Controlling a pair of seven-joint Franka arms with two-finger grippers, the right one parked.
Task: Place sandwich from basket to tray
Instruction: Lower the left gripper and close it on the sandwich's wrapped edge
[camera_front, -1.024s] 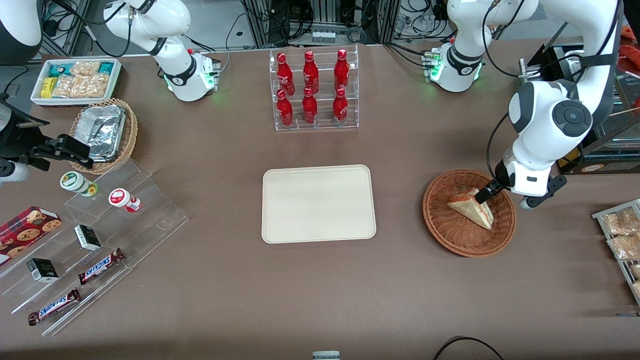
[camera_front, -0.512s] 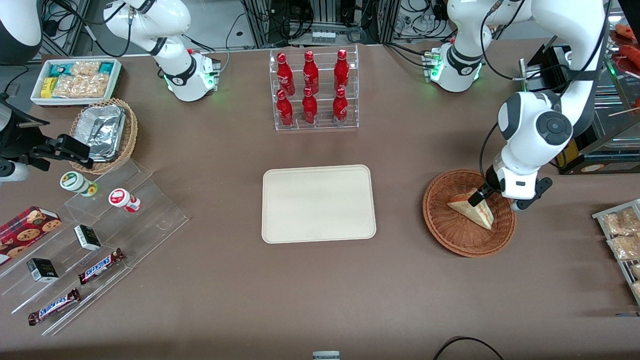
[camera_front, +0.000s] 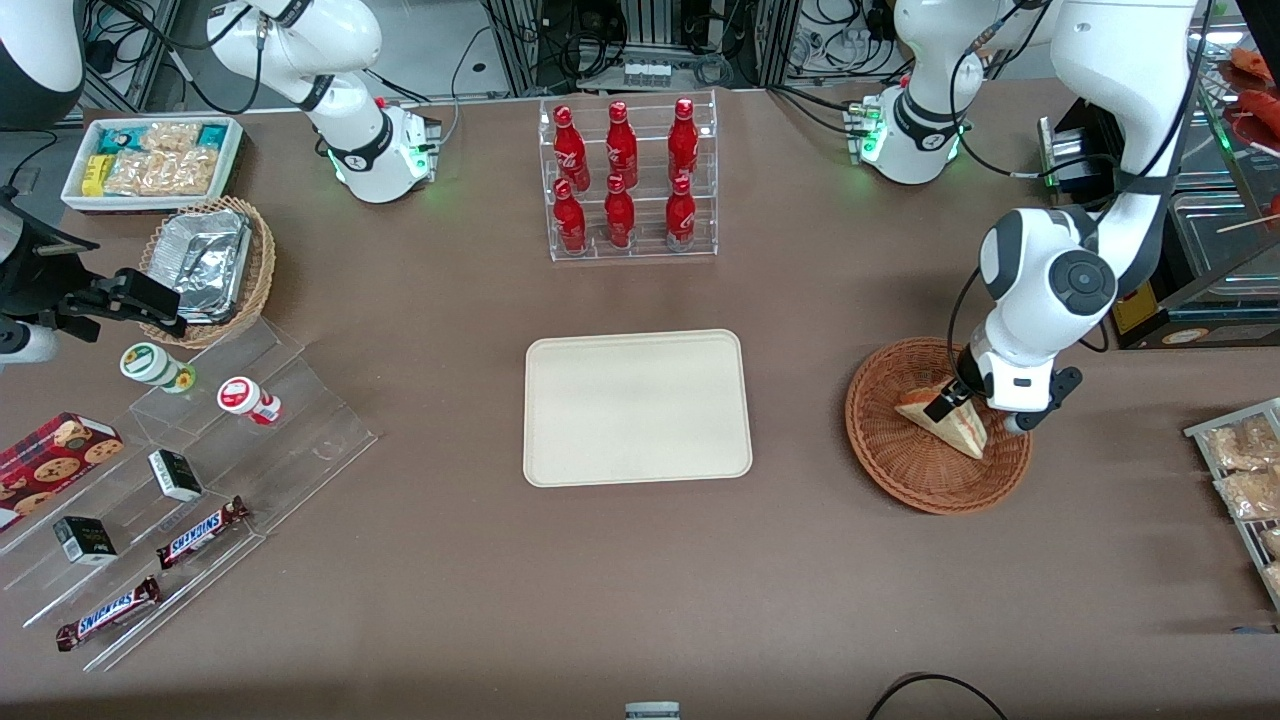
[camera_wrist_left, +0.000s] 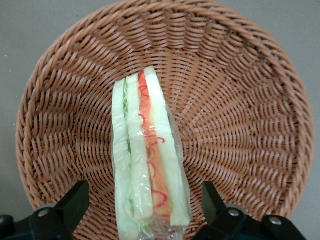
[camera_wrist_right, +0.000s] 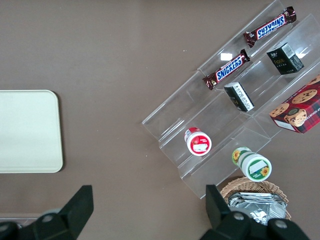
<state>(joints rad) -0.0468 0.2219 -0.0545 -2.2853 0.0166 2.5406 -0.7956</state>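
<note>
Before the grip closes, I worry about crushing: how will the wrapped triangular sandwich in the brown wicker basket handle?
The wrapped triangular sandwich looks soft, so its layers would likely squash. Its clear film may be slippery. The gripper is open above it, over the brown wicker basket; it looks light.

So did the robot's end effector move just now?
Yes. The end effector moved down over the basket, above the sandwich.

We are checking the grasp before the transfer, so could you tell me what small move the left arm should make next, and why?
Probably lower the gripper further. The gripper is open and still above the wicker basket and the wrapped sandwich, which lies on the weave. The tray holds nothing yet.
</note>
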